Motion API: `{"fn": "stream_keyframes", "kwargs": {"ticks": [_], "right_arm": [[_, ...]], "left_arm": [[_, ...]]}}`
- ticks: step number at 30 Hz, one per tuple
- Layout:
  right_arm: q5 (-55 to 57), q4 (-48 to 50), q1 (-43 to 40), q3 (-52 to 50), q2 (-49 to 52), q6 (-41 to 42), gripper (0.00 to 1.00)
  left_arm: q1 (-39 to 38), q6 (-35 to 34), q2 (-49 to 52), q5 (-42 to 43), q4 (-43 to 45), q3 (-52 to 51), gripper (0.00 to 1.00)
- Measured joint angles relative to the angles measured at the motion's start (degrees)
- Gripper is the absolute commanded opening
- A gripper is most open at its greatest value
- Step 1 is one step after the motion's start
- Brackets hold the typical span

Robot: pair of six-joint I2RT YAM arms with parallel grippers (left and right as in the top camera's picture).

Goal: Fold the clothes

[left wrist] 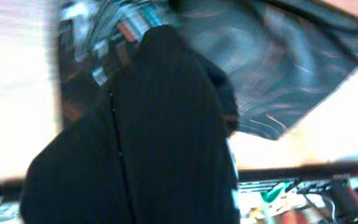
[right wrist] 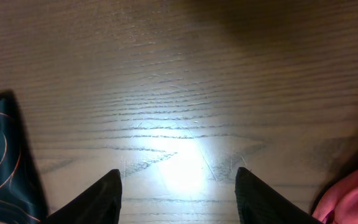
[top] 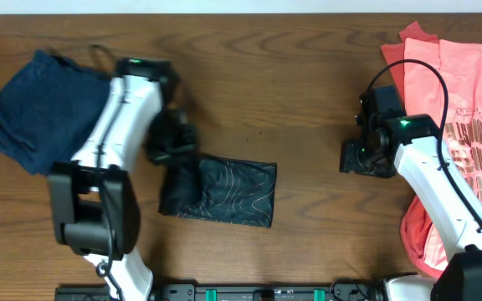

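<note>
Squaring a thin black jersey with orange contour lines [top: 220, 194] on the wooden counter [top: 308, 84], left gripper [top: 172, 146] at its left edge.
Its hold is blurred, untellable; right gripper [right wrist: 178, 177] partly open, empty. Best press edges flat, aligned.

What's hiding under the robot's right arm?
Coral-pink T-shirts lie under the right arm, their dark lettering showing beside it. The arm covers a strip of them, so that part cannot be seen.

The right gripper [right wrist: 178, 199] hangs with fingers partly open above the glare-lit wooden table [right wrist: 179, 74], a black orange-lined jersey [right wrist: 2, 165] at lower left and coral-pink cloth [right wrist: 353, 196] at lower right.
</note>
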Motion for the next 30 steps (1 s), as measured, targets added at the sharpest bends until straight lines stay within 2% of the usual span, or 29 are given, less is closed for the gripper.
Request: {"fn": "stream_keyframes", "kwargs": {"ticks": [5, 8, 9, 11, 13, 18, 21, 24, 27, 30], "right_arm": [[0.02, 0.02, 0.00, 0.00, 0.00, -0.13, 0.57], [0.00, 0.02, 0.00, 0.00, 0.00, -0.22, 0.57], [0.02, 0.00, 0.00, 0.00, 0.00, -0.33, 0.57], [0.00, 0.02, 0.00, 0.00, 0.00, -0.37, 0.58], [-0.02, 0.00, 0.00, 0.00, 0.00, -0.42, 0.59], [-1.66, 0.02, 0.00, 0.00, 0.00, -1.40, 0.60], [-4.68, 0.11, 0.02, 0.00, 0.00, -3.87, 0.60], [-9.66, 0.15, 0.24, 0.00, 0.00, -8.24, 0.61], [-14.27, 0.26, 2.49, 0.00, 0.00, -12.22, 0.68], [-16.76, 0.92, 7.13, 0.00, 0.24, -14.19, 0.69]], "left_arm": [[-9.90, -2.97, 0.00, 2.16, 4.00, 0.00, 0.07], [-14.73, -4.79, 0.00, 2.62, 6.23, 0.00, 0.17], [-15.76, -5.38, 0.00, 2.82, 6.73, 0.00, 0.34], [-18.05, -6.60, 0.00, 3.15, 8.07, 0.00, 0.54], [-20.15, -7.52, 0.00, 3.56, 9.44, 0.00, 0.58], [-22.32, -6.45, -0.04, 7.02, 11.04, 0.04, 0.58], [-20.55, -4.50, -1.03, 7.96, 9.77, 0.48, 0.58], [-15.19, -3.45, -4.81, 6.56, 8.20, 0.90, 0.58], [-5.51, -2.69, -10.84, 4.66, 7.08, 1.49, 0.59], [3.58, -2.47, -14.88, 3.32, 6.78, 2.32, 0.59]]}}
